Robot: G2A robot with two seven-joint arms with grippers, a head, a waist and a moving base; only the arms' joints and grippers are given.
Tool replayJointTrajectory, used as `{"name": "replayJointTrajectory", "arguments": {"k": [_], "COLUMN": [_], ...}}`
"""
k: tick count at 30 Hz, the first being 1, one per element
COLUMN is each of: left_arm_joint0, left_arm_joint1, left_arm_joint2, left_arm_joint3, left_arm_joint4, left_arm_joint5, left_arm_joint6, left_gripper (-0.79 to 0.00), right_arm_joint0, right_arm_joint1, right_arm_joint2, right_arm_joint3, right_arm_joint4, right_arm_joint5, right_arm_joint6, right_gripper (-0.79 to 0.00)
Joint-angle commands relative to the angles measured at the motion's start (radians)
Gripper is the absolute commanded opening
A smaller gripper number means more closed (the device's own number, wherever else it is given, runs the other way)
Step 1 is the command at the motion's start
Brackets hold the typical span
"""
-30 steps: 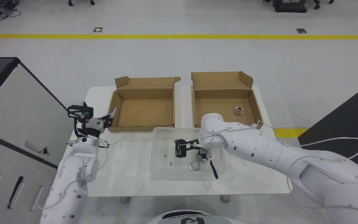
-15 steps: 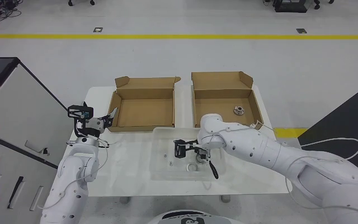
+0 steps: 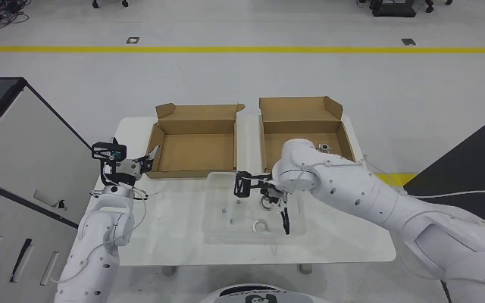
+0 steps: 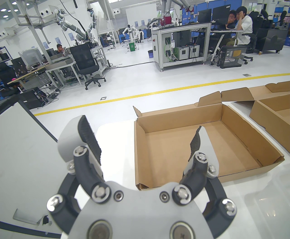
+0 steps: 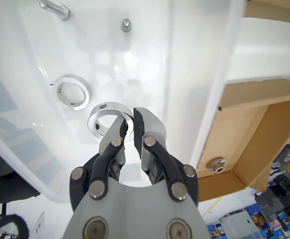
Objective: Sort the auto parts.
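Nearest me sits the clear tray (image 3: 216, 182), its near rim close to the near edge of the table (image 3: 167, 220). On its floor a loose ring (image 5: 88, 92) lies towards the near rim. A bolt (image 5: 54, 10) and a small stud (image 5: 126, 24) lie out towards 9 o'clock, each apart from the others.

My right gripper (image 5: 130, 120) is almost closed, pinching the wall of a metal ring (image 5: 111, 108) with one finger inside the hoop and one outside. The ring hangs tilted over the tray floor, about 1 o'clock from the tray's middle and well short of the far rim.

That far rim runs nearly up against the near walls of two open cardboard boxes. The left box (image 3: 195, 144) is at 11 o'clock. The right box (image 3: 292, 148) is at 1 o'clock, with one flanged part (image 3: 324, 148) near its right wall.

Out at 9 o'clock, a broad strip of white tabletop away from the tray, my left gripper (image 4: 140, 126) hovers spread wide with nothing in it — just off the left box's near-left corner.
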Motion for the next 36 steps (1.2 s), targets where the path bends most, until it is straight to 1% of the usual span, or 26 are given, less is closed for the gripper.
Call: {"name": "replayJointTrajectory", "arguments": {"k": [1,5,9,12,16,21,34,36], "left_arm_joint0": [0.000,0.000,0.000,0.000,0.000,0.000,0.000,0.000], "left_arm_joint1": [0.000,0.000,0.000,0.000,0.000,0.000,0.000,0.000], "left_arm_joint2": [0.000,0.000,0.000,0.000,0.000,0.000,0.000,0.000], "left_arm_joint3": [0.000,0.000,0.000,0.000,0.000,0.000,0.000,0.000], "left_arm_joint4": [0.000,0.000,0.000,0.000,0.000,0.000,0.000,0.000], "left_arm_joint5": [0.000,0.000,0.000,0.000,0.000,0.000,0.000,0.000], "left_arm_joint6": [0.000,0.000,0.000,0.000,0.000,0.000,0.000,0.000], "left_gripper": [0.000,0.000,0.000,0.000,0.000,0.000,0.000,0.000], "right_arm_joint0": [-0.011,-0.050,-0.108,-0.164,-0.244,-0.332,-0.339,-0.348], "right_arm_joint1": [0.025,0.075,0.125,0.159,0.198,0.233,0.237,0.238], "right_arm_joint2": [0.054,0.167,0.294,0.395,0.518,0.622,0.632,0.641], "right_arm_joint3": [-0.045,-0.128,-0.178,-0.189,-0.195,-0.187,-0.184,-0.166], "right_arm_joint4": [0.029,0.081,0.146,0.213,0.320,0.461,0.476,0.480], "right_arm_joint5": [0.009,0.016,0.001,-0.025,-0.086,-0.137,-0.138,-0.122], "right_arm_joint6": [0.013,0.025,0.013,-0.016,-0.050,-0.094,-0.095,-0.130], "right_gripper": [-0.785,-0.785,-0.785,-0.785,-0.785,-0.785,-0.785,-0.785]}}
